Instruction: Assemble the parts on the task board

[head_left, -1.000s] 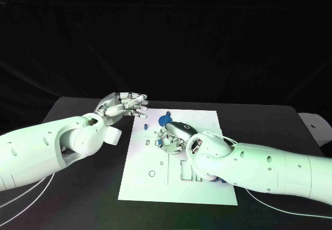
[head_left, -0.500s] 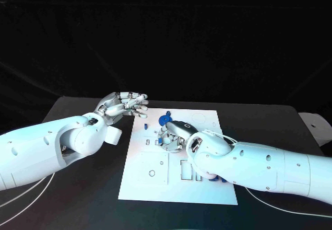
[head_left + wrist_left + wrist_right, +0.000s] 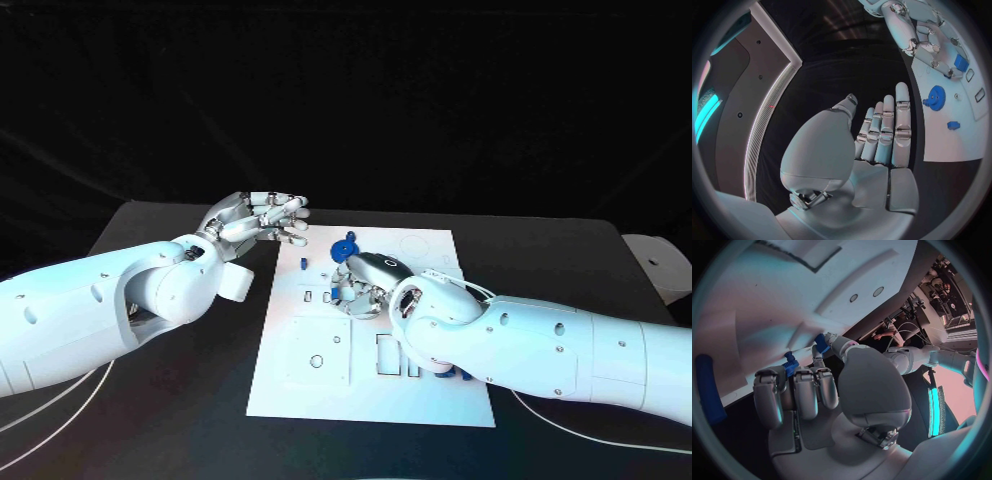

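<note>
The right robot hand (image 3: pixel 368 285) is over the upper middle of the board (image 3: pixel 325 385), fingers curled down, pinching a small blue part (image 3: pixel 822 343) at its fingertips. In the right wrist view a second bit of blue (image 3: pixel 790 366) shows beside the fingers, against the white plate; I cannot tell whether it is the same piece or another. The part sits right under the hand, well clear of the board. Its long axis cannot be judged, since the fingers hide most of it.

Just beyond the right hand, toward the far edge of the board, stands a blue gear (image 3: pixel 346 248); a small blue block (image 3: pixel 953 125) lies near it.

The left robot hand (image 3: pixel 260 218) is raised off the board's left far corner, over the bench (image 3: pixel 173 400), holding nothing; its fingers are straight and close together (the left wrist view shows the flat palm plainly). It is well apart from the held part, so the right hand is clearly nearer and likely to do the seating.
</note>
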